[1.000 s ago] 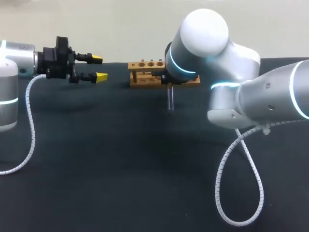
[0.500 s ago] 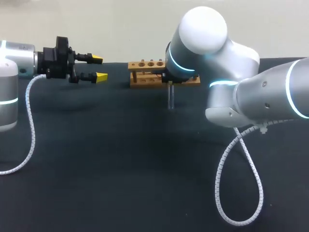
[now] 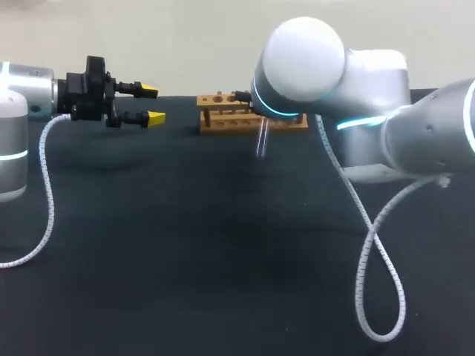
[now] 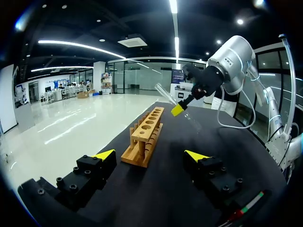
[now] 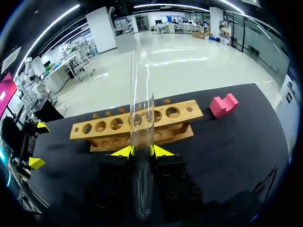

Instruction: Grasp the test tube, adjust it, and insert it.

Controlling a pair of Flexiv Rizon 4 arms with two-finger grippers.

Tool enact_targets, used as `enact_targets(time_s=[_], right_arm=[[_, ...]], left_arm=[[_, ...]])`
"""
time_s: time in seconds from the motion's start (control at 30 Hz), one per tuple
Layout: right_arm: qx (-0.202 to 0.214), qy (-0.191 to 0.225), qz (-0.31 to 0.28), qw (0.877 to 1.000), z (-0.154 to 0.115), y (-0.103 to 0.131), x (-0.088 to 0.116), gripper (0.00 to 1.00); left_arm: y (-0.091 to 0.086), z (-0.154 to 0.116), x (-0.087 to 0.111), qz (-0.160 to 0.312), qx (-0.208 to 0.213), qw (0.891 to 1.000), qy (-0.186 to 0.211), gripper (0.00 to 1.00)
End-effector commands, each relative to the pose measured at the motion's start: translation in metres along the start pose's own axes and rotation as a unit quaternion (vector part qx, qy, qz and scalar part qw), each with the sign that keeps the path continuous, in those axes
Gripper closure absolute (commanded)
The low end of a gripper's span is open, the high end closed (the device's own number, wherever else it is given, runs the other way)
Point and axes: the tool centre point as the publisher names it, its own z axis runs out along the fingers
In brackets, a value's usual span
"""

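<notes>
A clear glass test tube [image 5: 142, 118] is held near its middle by my right gripper [image 5: 142, 151], whose yellow tips press on it from both sides. The tube hangs tilted above the table, just in front of the wooden rack [image 3: 223, 111] with its row of holes. In the head view the tube [image 3: 261, 142] shows below my right arm's wrist, which hides the gripper itself. My left gripper [image 3: 152, 104] is open and holds nothing, hovering to the left of the rack. From the left wrist the rack [image 4: 144, 137] lies ahead of the fingers, with the tube [image 4: 166, 93] to the right of its far half.
A pink block [image 5: 223, 105] sits on the table just past the rack's far end. White coiled cables [image 3: 371, 245] hang from both arms over the dark table [image 3: 185, 245].
My right arm has swung its forearm up and to the right. The tube has risen a little and now tilts instead of hanging straight. The left arm has kept still.
</notes>
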Motion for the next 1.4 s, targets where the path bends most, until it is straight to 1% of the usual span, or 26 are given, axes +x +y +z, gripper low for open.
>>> enact_targets(time_s=[0.03,0.13,0.27,0.53,0.87,1.0,1.4], right_arm=[[-0.004,-0.144,0.008,0.990,-0.029,-0.009,0.003,1.00],[-0.003,-0.170,0.007,0.985,-0.039,-0.010,-0.001,1.00],[-0.002,-0.192,0.009,0.981,-0.052,-0.010,-0.005,1.00],[-0.007,-0.206,0.006,0.979,-0.071,-0.012,-0.011,1.00],[-0.023,-0.197,0.000,0.980,-0.078,-0.013,-0.012,1.00],[-0.024,-0.191,0.005,0.981,-0.082,-0.013,-0.015,1.00],[-0.024,-0.191,0.005,0.981,-0.082,-0.013,-0.015,1.00]], left_arm=[[-0.002,-0.001,0.001,0.002,-0.002,1.000,-0.002,0.00],[-0.002,-0.001,0.001,0.002,-0.002,1.000,-0.002,0.00],[-0.002,-0.001,0.001,0.002,-0.002,1.000,-0.002,0.00],[-0.002,-0.001,0.001,0.002,-0.002,1.000,-0.002,0.00],[-0.002,-0.001,0.001,0.002,-0.002,1.000,-0.002,0.00],[-0.002,-0.001,0.001,0.002,-0.002,1.000,-0.002,0.00],[-0.002,-0.001,0.001,0.002,-0.002,1.000,-0.002,0.00]])
